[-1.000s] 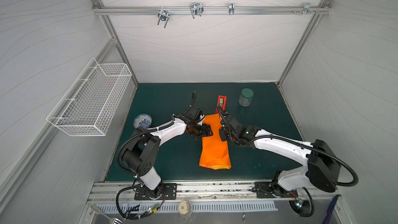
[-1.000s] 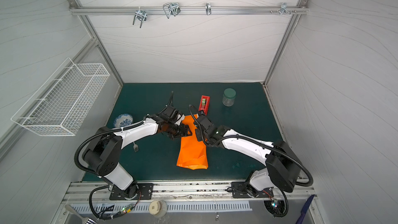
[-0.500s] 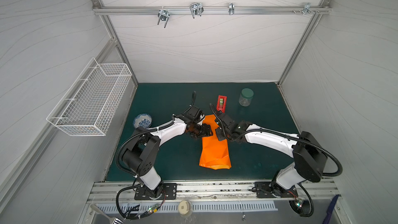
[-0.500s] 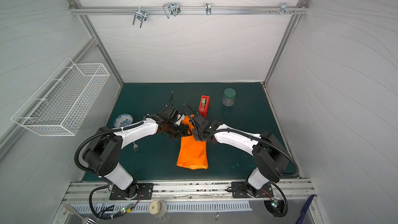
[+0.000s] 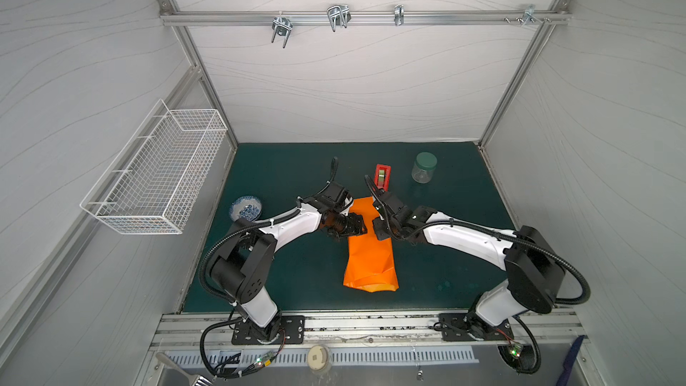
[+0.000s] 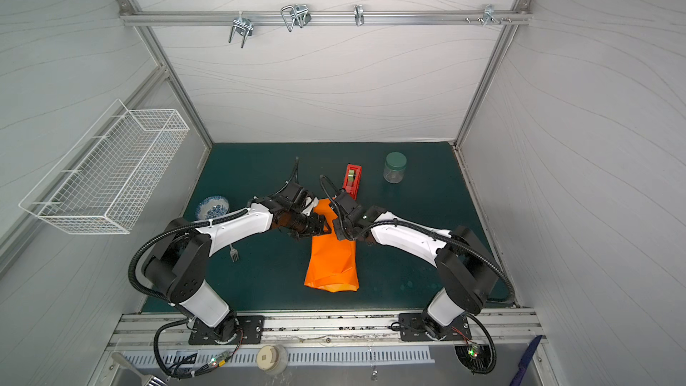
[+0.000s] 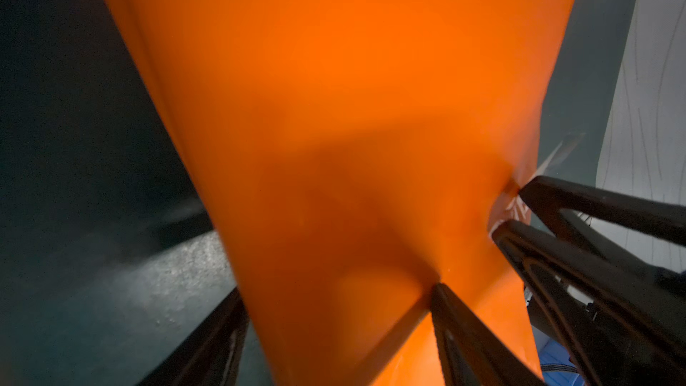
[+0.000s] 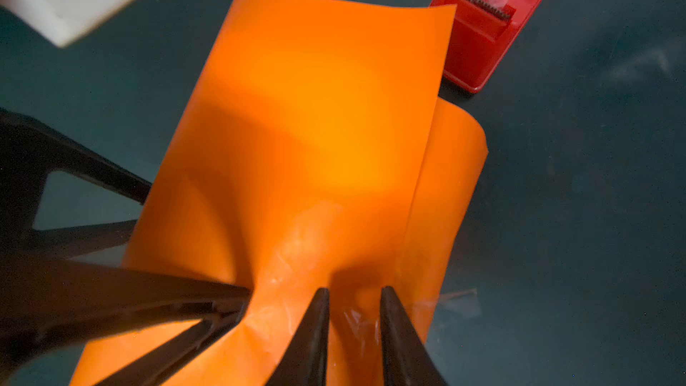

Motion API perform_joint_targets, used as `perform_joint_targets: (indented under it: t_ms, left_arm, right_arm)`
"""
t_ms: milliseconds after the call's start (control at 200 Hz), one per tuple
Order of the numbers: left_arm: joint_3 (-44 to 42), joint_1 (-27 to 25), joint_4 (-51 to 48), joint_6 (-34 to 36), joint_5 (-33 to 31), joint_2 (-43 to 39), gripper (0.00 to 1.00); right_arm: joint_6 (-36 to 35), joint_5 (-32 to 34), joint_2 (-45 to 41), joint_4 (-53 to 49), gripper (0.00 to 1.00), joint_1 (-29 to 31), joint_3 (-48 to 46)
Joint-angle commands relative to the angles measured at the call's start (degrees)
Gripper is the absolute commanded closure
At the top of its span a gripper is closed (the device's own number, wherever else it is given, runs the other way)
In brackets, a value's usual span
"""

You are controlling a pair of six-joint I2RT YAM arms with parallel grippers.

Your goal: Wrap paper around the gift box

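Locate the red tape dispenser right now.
In both top views the red tape dispenser stands near the back of the green mat, just behind the far end of the orange paper, with the green-lidded jar to its right.

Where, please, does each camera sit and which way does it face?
Top views: high above the arm bases, looking down on the table; both arms whole, left gripper and right gripper over orange paper.
Left wrist: on the left arm, looking past its fingers onto the paper.
Right wrist: likewise, fingertips at paper, red tape dispenser beyond.
Shared: each wrist view shows the other gripper.
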Motion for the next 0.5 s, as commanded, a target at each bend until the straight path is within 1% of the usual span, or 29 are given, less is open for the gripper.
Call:
perform_joint_targets:
  t_ms: [0, 135, 310, 495]
  left_arm:
    - [-2.5, -0.6, -4.6, 0.9, -6.0, 4.5, 0.22]
    - [-2.4, -0.5, -4.4, 0.9, -5.9, 4.6, 0.22]
    - [-2.5, -0.5, -4.3, 0.9, -5.8, 4.6, 0.22]
    - [-2.5, -0.6, -4.3, 0.9, -5.9, 4.6, 0.22]
  right_arm:
    - [0.1, 0.7, -0.9, -2.6, 0.71, -1.0, -1.4]
    - [0.3, 0.3, -1.4, -2.8, 0.69, -1.5, -1.7]
    - [0.7, -0.4, -1.9, -2.6, 0.64, -2.2, -2.2]
    - [1.8, -3.2, -1.4, -1.4, 0.59, -3.3, -3.1]
